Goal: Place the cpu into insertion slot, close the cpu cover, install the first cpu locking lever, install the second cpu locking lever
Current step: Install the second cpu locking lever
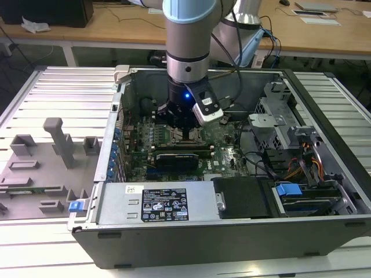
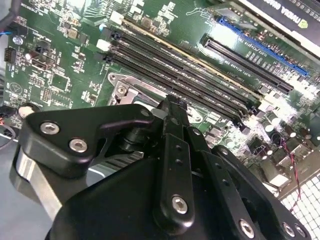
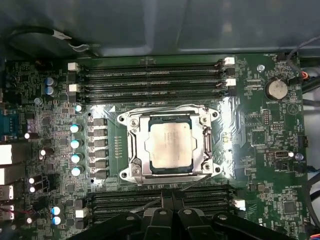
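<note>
One arm on the job, reaching down into an open computer case that lies on its side on the slatted worktop. The hand hangs low over the green motherboard, right above the socket area.

Cpu: seated in the insertion slot, silvery-beige top facing up, sitting square and flat. The cpu cover appears to be down around it, the chip showing through the square window (judged from the first wrist view; whether either locking lever is hooked I cannot make out).

Hand state: in the second wrist view the fingers run together to a single narrow tip, so it reads as closed, with nothing between them that I can see.

Key relation: the fingertips stand just beside the socket frame, on the edge that faces the nearer bank of long black memory slots, not over the chip itself. That frame edge runs parallel to those slots.

Grey fixture blocks stand well apart, on the exterior view's left.
</note>
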`<control>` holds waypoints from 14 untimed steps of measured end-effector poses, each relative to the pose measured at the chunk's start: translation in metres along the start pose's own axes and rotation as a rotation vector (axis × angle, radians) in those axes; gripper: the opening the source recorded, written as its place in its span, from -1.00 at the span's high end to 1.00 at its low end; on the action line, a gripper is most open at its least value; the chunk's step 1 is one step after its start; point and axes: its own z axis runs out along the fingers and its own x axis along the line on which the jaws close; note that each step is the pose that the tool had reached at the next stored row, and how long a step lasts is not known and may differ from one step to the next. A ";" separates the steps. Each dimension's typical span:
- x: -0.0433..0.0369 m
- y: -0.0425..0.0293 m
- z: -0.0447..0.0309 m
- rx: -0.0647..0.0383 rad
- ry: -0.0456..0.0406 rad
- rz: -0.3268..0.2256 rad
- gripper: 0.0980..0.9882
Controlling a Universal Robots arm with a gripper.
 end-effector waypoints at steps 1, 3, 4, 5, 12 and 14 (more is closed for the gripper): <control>0.0043 -0.0002 0.0009 -0.001 -0.0111 0.000 0.98; 0.0142 -0.0010 0.0025 -0.002 -0.0281 -0.001 0.98; 0.0178 -0.0013 0.0032 -0.004 -0.0304 -0.001 0.98; 0.0197 -0.0017 0.0035 -0.006 -0.0312 -0.001 0.98; 0.0278 -0.0129 0.0074 -0.057 -0.0339 0.003 0.98; 0.0298 -0.0158 0.0082 -0.086 -0.0340 0.005 0.98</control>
